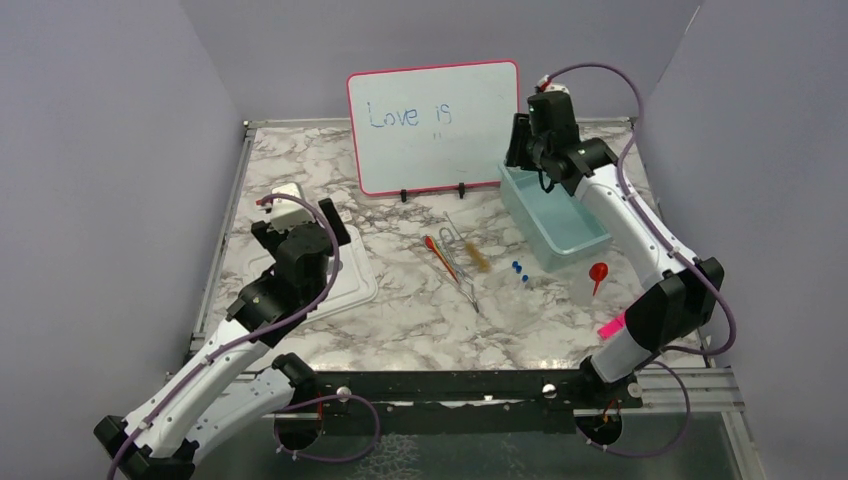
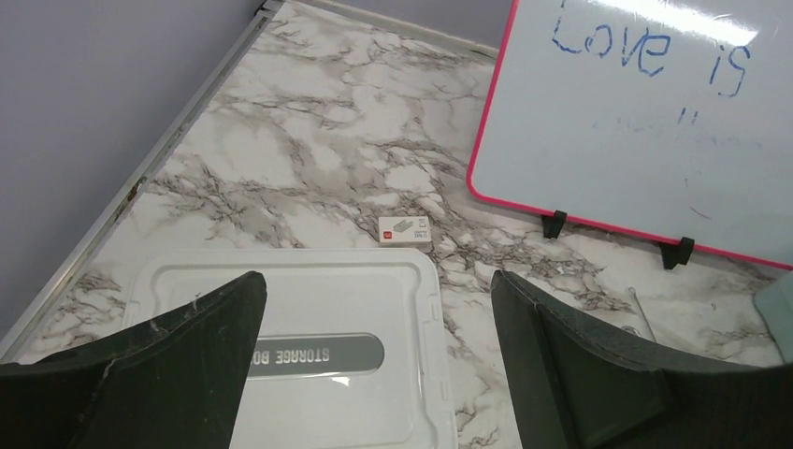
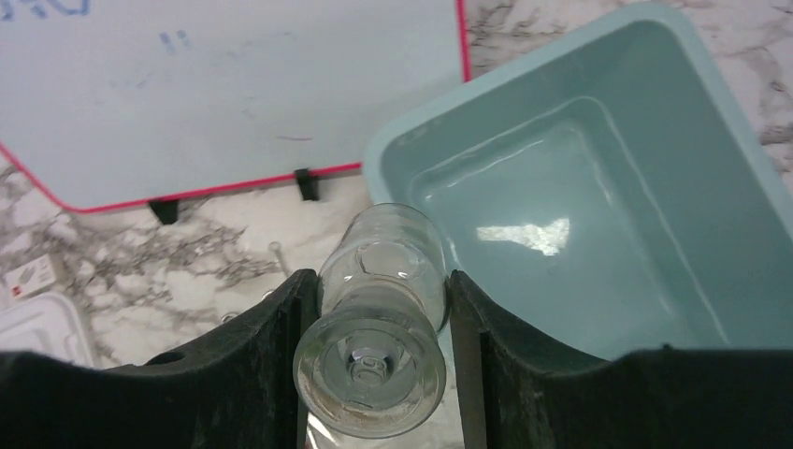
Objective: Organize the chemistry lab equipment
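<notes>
top external view: the right gripper [image 1: 530,150] hangs over the far end of the pale blue rectangular plastic bin [image 1: 560,235]. it is close to the lower right corner of the pink-framed whiteboard [image 1: 433,125], which stands upright on two black feet with "love is" written in blue.

right wrist view: its black fingers [image 3: 271,355] are clamped on the clear little glass beaker [image 3: 374,365], one on each side, with a wide round end of the vessel facing the camera. the beaker is off the table, above the bin's corner rim nearest the whiteboard. it is partly over the white marble-patterned tabletop [image 1: 400,320] and partly over the bin.

the other lab pieces lie on the marble in front of the whiteboard:
- the thin red and orange sticks [image 1: 440,255]
- just beside them, the wire brush with brownish bristles [image 1: 476,255]
- the thin metal tweezers [image 1: 468,290], nearer the arms
- a few small blue pieces [image 1: 519,270], between the brush and the bin
- the small red funnel [image 1: 598,272], by the bin's near end

the flat pink marker [image 1: 612,325] lies beside the right arm.

left wrist view: the left gripper [image 2: 374,281] has its jaws wide apart with nothing between them. it is above the white rectangular plastic lid [image 2: 309,299], which has a grey label. a small white box [image 2: 404,229] lies on the marble just beyond the lid.
</notes>
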Motion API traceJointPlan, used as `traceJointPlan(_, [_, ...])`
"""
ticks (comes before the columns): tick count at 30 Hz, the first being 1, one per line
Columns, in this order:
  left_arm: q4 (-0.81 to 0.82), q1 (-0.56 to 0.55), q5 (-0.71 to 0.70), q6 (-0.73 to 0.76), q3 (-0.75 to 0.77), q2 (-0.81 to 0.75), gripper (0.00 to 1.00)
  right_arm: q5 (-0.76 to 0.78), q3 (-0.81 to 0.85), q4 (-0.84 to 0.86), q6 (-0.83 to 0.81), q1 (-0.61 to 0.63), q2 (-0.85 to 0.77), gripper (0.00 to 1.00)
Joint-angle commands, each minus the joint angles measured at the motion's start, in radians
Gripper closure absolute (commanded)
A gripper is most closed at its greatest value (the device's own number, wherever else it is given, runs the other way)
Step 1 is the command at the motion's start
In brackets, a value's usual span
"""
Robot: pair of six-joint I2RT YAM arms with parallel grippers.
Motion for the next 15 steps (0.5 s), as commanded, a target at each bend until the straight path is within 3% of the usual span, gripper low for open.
traceJointPlan(1, [0.032,-0.001,0.042,0.010,-0.017,0.007,0.07,-0.033,0.009,-0.029,-0.028,-0.114,0.023,0.68])
traceJointPlan(9, [0.033,-0.002,0.093,-0.002,-0.019,0.072,0.06,-0.099,-0.043,0.014,-0.052,-0.279,0.128,0.68])
traceJointPlan(15, [0.050,-0.001,0.110,-0.004,-0.028,0.102,0.06,-0.116,-0.044,0.088,-0.064,-0.327,0.263,0.69])
